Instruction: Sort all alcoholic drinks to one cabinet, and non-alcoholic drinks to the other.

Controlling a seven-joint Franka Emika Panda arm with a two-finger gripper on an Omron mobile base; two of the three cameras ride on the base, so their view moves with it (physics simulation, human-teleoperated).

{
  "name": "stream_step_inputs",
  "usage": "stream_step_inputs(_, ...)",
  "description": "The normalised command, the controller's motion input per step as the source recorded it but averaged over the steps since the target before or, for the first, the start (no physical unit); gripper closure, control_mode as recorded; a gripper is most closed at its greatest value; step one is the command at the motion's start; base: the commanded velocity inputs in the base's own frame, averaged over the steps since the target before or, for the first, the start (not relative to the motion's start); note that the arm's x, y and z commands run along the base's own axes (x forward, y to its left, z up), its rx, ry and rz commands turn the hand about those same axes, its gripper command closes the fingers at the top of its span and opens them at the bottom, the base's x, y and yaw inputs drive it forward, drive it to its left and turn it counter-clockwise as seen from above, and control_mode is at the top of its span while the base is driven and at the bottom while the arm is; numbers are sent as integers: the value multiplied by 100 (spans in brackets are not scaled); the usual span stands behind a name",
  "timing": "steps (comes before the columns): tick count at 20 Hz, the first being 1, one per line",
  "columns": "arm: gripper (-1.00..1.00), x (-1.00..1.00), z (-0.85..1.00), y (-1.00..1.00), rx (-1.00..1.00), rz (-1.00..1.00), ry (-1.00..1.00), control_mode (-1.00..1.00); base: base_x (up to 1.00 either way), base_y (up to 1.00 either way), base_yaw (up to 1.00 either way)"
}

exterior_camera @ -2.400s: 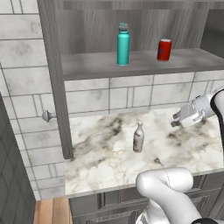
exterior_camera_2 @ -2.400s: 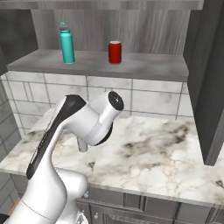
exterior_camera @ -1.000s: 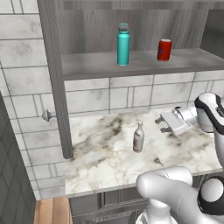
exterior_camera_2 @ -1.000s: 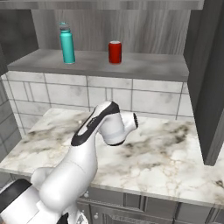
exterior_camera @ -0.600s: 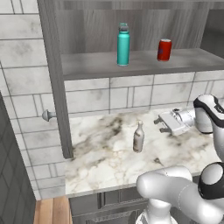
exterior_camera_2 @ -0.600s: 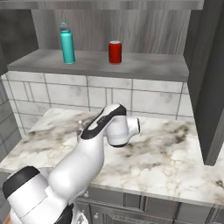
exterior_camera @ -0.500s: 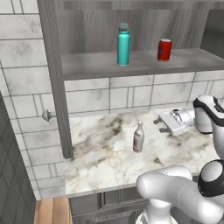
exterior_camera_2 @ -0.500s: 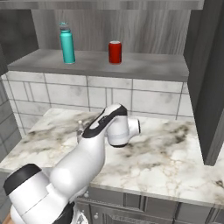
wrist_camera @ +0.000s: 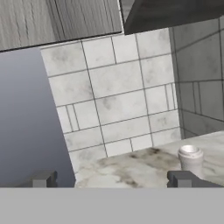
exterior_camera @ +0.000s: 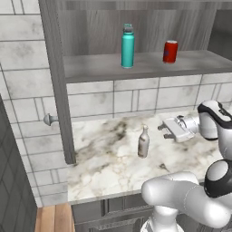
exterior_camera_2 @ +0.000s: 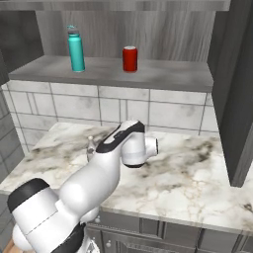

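Drinks in sight number three: one teal bottle, one red soda can and one slim pale bottle. The teal bottle is a tall cylinder with a grey-teal screw cap; the can is short with a silver top; the pale bottle has a long neck and stands upright on the marble counter. The gripper hangs above the counter with its jaws spread wide and nothing between them. The pale bottle stands just ahead of its fingertips, a little lower. Teal bottle and can stand apart on the shelf of one open cabinet, well above the gripper.
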Motion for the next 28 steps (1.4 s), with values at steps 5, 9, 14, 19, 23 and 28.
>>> stream_step_inputs(5,-100,13,0,16,0,-7,0,-100,0,0,0)
stream_step_inputs(9,-100,16,0,7,0,-6,0,-100,0,0,0)
stream_step_inputs(14,-100,15,-3,1,0,-6,0,-100,0,0,0)
stream_step_inputs(19,-100,10,-11,0,0,-5,0,-100,0,0,0)
stream_step_inputs(23,-100,8,-23,0,0,-3,1,-100,0,0,0)
stream_step_inputs(28,-100,4,-18,0,0,-1,0,-100,0,0,0)
